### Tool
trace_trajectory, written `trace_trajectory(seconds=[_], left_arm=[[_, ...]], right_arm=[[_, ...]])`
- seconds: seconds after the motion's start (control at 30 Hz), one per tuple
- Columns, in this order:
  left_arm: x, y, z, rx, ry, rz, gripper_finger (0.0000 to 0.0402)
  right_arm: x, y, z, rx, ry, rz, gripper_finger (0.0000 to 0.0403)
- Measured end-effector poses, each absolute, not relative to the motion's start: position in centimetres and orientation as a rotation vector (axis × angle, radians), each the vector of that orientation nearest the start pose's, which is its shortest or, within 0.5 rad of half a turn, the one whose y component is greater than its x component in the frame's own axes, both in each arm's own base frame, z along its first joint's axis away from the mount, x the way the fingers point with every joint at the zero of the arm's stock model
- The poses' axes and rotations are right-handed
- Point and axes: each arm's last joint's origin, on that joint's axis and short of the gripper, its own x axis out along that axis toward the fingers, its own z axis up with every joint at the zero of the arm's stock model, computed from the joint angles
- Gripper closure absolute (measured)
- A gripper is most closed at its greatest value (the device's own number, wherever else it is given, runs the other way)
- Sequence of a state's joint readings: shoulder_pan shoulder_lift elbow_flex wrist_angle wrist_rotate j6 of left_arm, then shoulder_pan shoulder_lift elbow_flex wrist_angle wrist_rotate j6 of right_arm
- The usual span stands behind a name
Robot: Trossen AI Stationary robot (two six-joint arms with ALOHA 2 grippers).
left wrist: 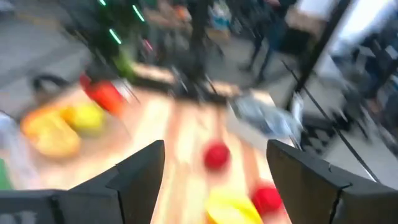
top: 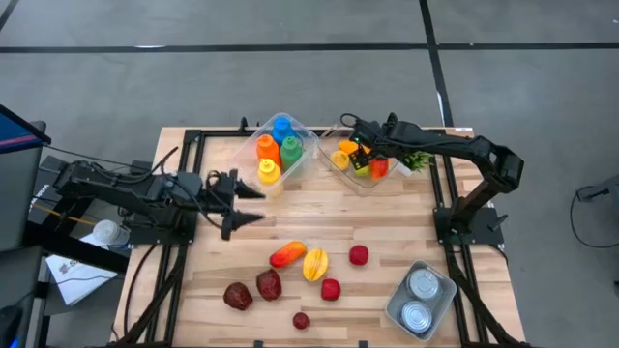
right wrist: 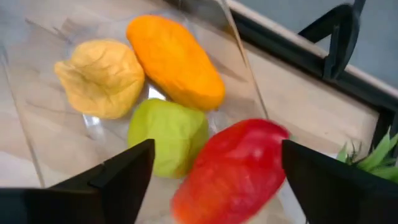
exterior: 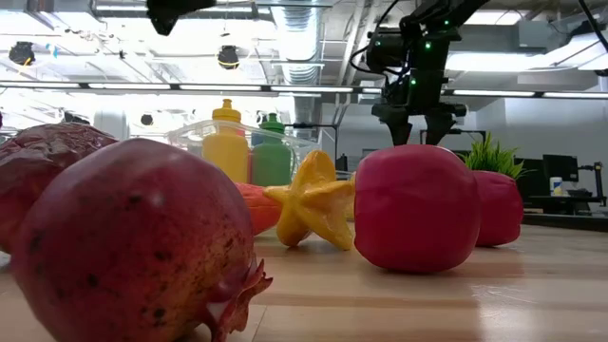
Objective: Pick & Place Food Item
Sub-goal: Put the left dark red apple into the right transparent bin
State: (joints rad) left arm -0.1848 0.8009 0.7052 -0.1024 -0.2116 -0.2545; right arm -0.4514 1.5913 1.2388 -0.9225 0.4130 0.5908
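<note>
Two dark fingers of your right gripper [right wrist: 211,180] are standing apart, straddling the red pepper [right wrist: 233,171] lying in the clear bin [right wrist: 37,124].

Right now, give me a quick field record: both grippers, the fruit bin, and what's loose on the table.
right gripper: open, over the clear fruit bin at the table's far side
bin contents: red fruit, green fruit, orange fruit, yellow fruit
left gripper: open, empty, above bare table left of centre
loose food: starfruit, pomegranate, small red fruits
</note>
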Motion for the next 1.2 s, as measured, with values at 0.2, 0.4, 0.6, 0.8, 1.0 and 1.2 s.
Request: trace_trajectory(seconds=[0.2, 0.4, 0.6, 0.8, 1.0, 1.2], left_arm=[[16.8, -3.9, 28.6, -0.285, 0.494, -0.133, 0.0123], [15.5, -6.5, 26.9, -0.343, 0.720, -0.225, 0.0123], [15.0, -11.4, 25.1, -0.278, 0.874, -0.398, 0.0123], [14.6, -15.7, 21.9, -0.073, 0.975, -0.414, 0.0124], [16.1, -17.6, 19.5, -0.007, 0.948, -0.325, 0.0124], [17.4, -18.9, 18.0, -0.040, 0.931, -0.351, 0.0124]], right_arm=[[27.2, -13.6, 26.4, 0.502, 1.066, -1.067, 0.0023], [28.6, -11.8, 28.2, 0.449, 1.027, -0.982, 0.0021], [29.8, -9.5, 29.3, 0.409, 1.002, -0.902, 0.0023], [30.6, -6.6, 29.4, 0.393, 0.994, -0.836, 0.0024], [31.2, -4.1, 29.5, 0.374, 0.981, -0.774, 0.0024], [31.4, -2.7, 29.5, 0.372, 0.972, -0.748, 0.0023]])
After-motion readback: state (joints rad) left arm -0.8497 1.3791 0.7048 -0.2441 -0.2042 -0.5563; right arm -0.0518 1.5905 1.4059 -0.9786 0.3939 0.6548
